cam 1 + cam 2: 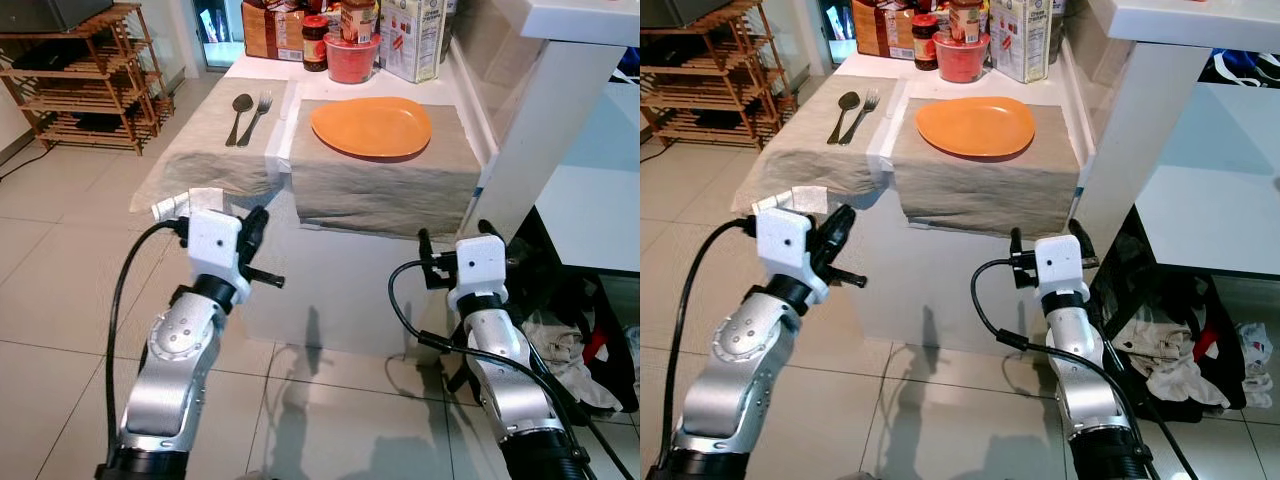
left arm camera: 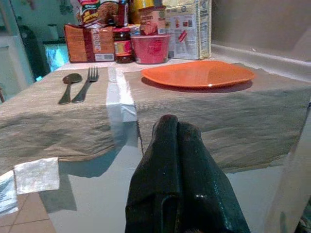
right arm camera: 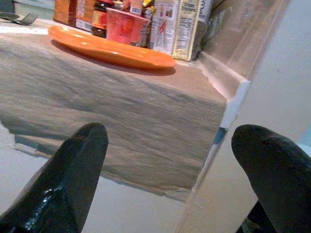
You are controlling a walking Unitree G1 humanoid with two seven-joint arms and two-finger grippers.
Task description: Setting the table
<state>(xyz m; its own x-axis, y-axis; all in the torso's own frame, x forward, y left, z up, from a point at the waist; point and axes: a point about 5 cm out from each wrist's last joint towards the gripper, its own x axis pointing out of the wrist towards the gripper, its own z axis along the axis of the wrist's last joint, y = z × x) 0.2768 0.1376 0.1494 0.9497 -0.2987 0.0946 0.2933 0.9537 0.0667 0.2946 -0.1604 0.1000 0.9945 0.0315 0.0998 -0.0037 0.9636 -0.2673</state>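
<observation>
Head view: plate [image 1: 371, 126] lies beyond both jaws — left closed, right seemingly open.

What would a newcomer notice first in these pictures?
The orange plate stands out, lying alone on the right placemat of the white table. On the left placemat a spoon and fork lie side by side. In front, both silver arms are raised short of the table: the left claw is shut, the right claw open.
</observation>
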